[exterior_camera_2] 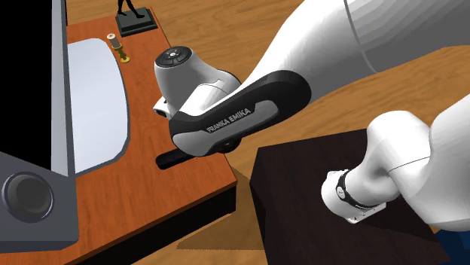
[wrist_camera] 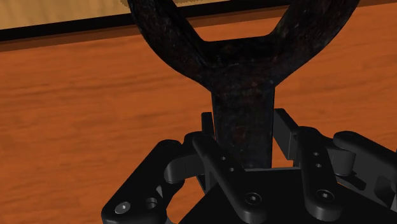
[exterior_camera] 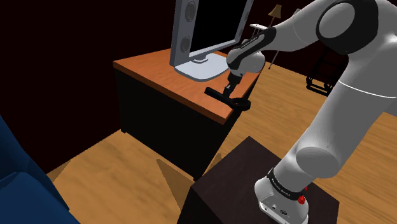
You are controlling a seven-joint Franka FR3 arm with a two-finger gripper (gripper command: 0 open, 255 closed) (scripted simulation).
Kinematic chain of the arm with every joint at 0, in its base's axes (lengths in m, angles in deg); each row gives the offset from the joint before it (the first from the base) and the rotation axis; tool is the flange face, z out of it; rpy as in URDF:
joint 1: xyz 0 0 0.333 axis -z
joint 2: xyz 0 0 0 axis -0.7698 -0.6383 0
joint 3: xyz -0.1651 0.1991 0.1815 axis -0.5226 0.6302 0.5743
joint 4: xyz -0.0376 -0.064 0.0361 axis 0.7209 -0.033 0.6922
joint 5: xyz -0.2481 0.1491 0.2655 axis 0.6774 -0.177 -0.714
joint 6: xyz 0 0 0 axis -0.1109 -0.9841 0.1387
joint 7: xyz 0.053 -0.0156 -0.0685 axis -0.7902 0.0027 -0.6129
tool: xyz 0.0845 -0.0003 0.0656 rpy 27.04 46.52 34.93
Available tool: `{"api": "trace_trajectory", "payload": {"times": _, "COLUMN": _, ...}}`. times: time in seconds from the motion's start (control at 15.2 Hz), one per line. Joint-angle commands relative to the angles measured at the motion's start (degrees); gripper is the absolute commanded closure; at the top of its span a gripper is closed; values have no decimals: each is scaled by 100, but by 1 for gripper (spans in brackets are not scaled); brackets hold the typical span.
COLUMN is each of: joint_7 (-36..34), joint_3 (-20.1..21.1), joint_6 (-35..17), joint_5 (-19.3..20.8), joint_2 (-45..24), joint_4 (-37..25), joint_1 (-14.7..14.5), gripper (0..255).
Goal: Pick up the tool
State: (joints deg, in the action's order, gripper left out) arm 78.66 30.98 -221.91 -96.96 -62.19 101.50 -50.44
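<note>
The tool (wrist_camera: pixel 242 95) is a black wrench with a forked open end, its flat shaft running back between my fingers. My gripper (wrist_camera: pixel 245 137) is shut on that shaft. In the shoulder view the tool (exterior_camera: pixel 224 96) is a dark bar over the near edge of the reddish-brown desk (exterior_camera: pixel 146 70), with the gripper (exterior_camera: pixel 233 81) coming down onto its middle. One end of the tool (exterior_camera_2: pixel 170 159) sticks out from under the hand in the second exterior view.
A large monitor (exterior_camera: pixel 203 32) on a pale base (exterior_camera_2: pixel 94 105) stands just behind the tool. A small dark figurine (exterior_camera_2: pixel 132 19) and a little spool-like object (exterior_camera_2: pixel 118 49) sit further along the desk. My stand (exterior_camera: pixel 242 184) is close to the desk's edge. A blue seat (exterior_camera: pixel 19 184) is at the shoulder view's lower left.
</note>
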Motion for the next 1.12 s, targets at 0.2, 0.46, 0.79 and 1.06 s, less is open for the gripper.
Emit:
{"api": "trace_trajectory", "payload": {"times": 0.2, "joint_7": 1, "joint_3": 0, "joint_6": 1, "joint_5": -2, "joint_2": -4, "joint_4": 7, "joint_1": 1, "gripper": 255}}
{"api": "trace_trajectory", "payload": {"times": 0.46, "joint_7": -147, "joint_3": -37, "joint_6": 281, "joint_5": 191, "joint_2": 230, "joint_4": -75, "joint_1": -25, "gripper": 255}}
{"api": "trace_trajectory", "payload": {"times": 0.79, "joint_7": -307, "joint_3": -59, "joint_6": 640, "joint_5": 397, "joint_2": 498, "joint_4": -208, "joint_1": -44, "gripper": 255}}
{"api": "trace_trajectory", "payload": {"times": 1.06, "joint_7": -416, "joint_3": -61, "joint_6": 934, "joint_5": 533, "joint_2": 689, "joint_4": -338, "joint_1": -51, "gripper": 255}}
